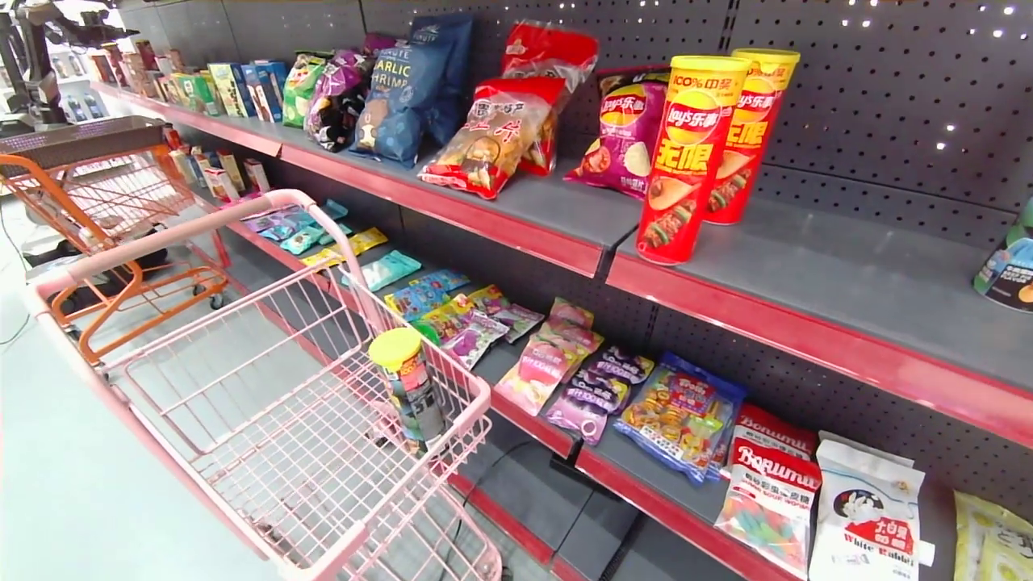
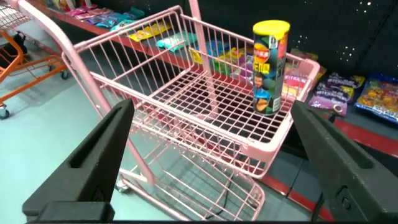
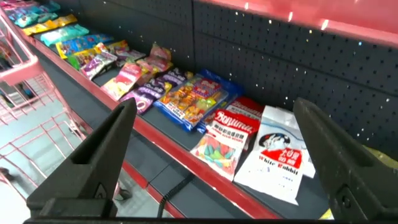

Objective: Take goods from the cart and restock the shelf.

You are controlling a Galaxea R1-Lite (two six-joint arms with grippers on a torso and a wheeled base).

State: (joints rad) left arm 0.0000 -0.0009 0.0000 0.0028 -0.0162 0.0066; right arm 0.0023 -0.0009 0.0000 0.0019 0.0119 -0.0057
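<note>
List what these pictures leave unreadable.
Head view: dark package, cut off by the right edge.
Head view: yellow bag, cut off at the bottom corner.
Head view: rear red canister, partly behind the front red canister.
Head view: can, base masked by cart wires.

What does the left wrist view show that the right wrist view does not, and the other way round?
Left wrist view alone: the can with a yellow lid, standing upright in the pink cart, and an orange cart farther off. Right wrist view alone: the white bag and the red bag, lying side by side on the shelf. Both views share the pink cart, the shelf, and the blue bag lying on it.
</note>
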